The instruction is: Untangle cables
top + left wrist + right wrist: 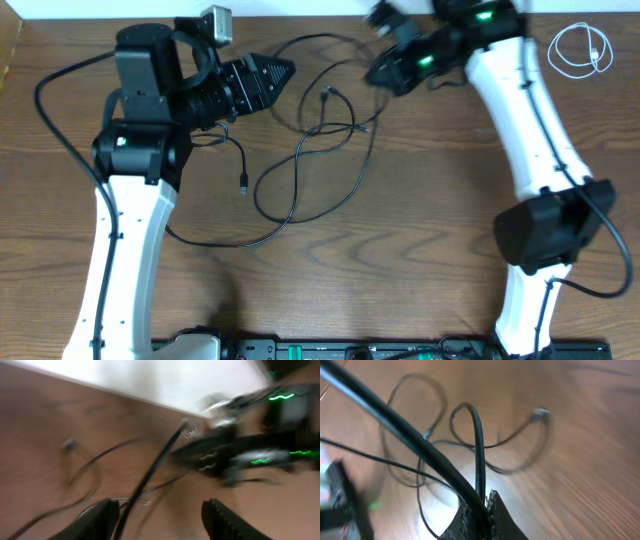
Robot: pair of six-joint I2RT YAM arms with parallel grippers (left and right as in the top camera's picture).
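The black cables (322, 130) lie in loose crossing loops on the wooden table between my arms, with small plug ends (243, 185) on the wood. My right gripper (378, 72), blurred at the top centre, is shut on a black cable (479, 445) between its fingertips (486, 507). My left gripper (288, 71) is open. In the left wrist view a black cable (150, 472) runs between its jaws (160, 516), close to the left finger and not gripped. A white cord (596, 50) lies coiled apart at the far right corner.
The table's back edge meets a white wall (165, 380). In the left wrist view the right arm (260, 455), with green lights, is close ahead. Thick black arm wires hang beside both arms (60, 120). A black rail (330, 350) runs along the table's front edge.
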